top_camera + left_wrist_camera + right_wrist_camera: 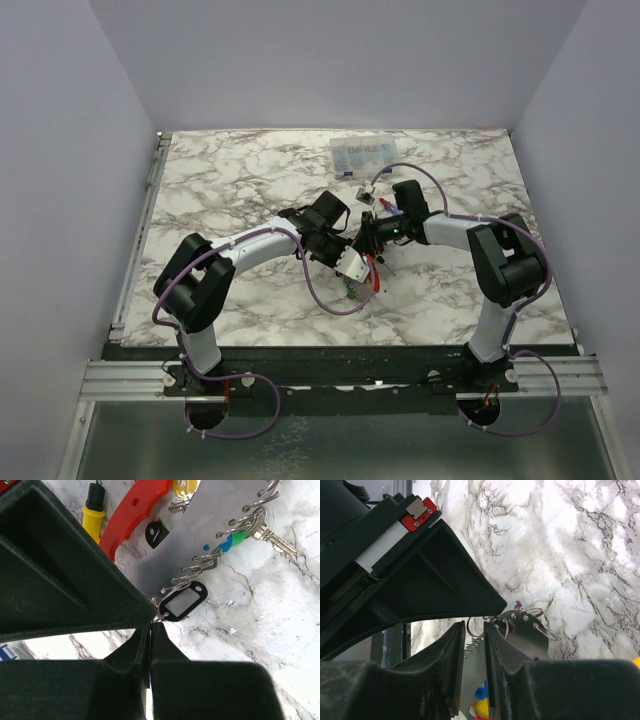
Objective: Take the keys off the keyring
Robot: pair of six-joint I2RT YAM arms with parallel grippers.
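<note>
One keyring (134,511) is counted, made up of one red band (117,530) and one silvery-grey plate (220,510). Of the keys (275,537), only one bare metal blade is shown in full, at the upper right of the left wrist view. Coloured heads are tallied singly: one green head (240,538), one blue head (227,544) and one yellow head (181,486), plus two black tags (182,601). The split rings (200,565) overlap, so no exact number can be given. One yellow-handled screwdriver (92,517) is seen at upper left. In the top view are counted one clear parts box (365,155), one marbled table (230,180) and two grippers, the left gripper (151,625) and the right gripper (475,627).
</note>
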